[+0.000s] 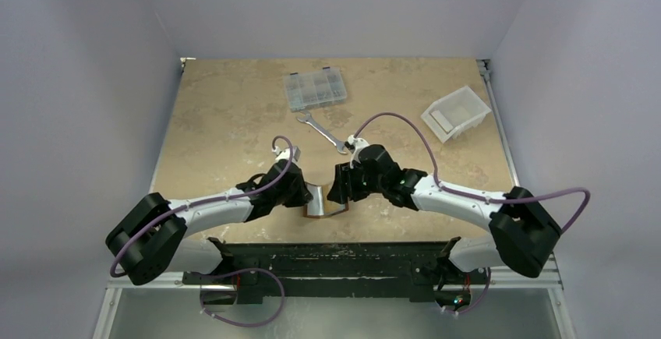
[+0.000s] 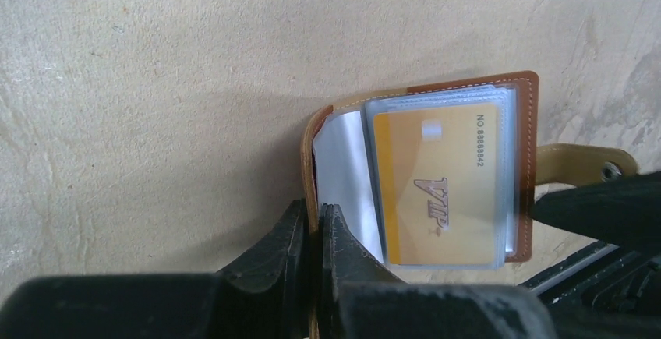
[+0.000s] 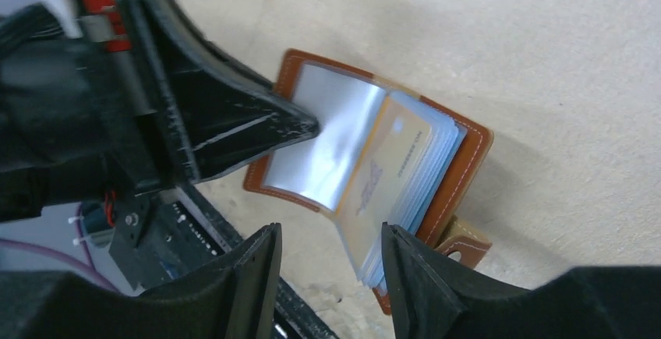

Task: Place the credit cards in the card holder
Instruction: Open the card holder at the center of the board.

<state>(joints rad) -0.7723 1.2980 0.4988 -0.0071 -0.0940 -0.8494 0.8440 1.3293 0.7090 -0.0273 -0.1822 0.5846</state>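
Note:
The card holder [image 1: 316, 201] lies open near the table's front edge, between the two arms. It is reddish-brown leather [image 2: 425, 90] with a stack of clear sleeves. A gold credit card [image 2: 440, 187] marked VIP sits in the top sleeve. Beside it lies a shiny silvery leaf [image 2: 343, 167]; I cannot tell whether it is a card or an empty sleeve. My left gripper [image 2: 316, 216] is shut on the holder's raised left cover. My right gripper [image 3: 331, 238] stands open just above the sleeves' edge [image 3: 405, 222], holding nothing. The snap strap [image 2: 600, 169] sticks out on the right.
A silver wrench [image 1: 323, 132] lies just behind the grippers. A clear compartment box [image 1: 316, 90] stands at the back middle and a white plastic bin [image 1: 456, 113] at the back right. The black mounting rail [image 1: 335, 257] runs along the near edge.

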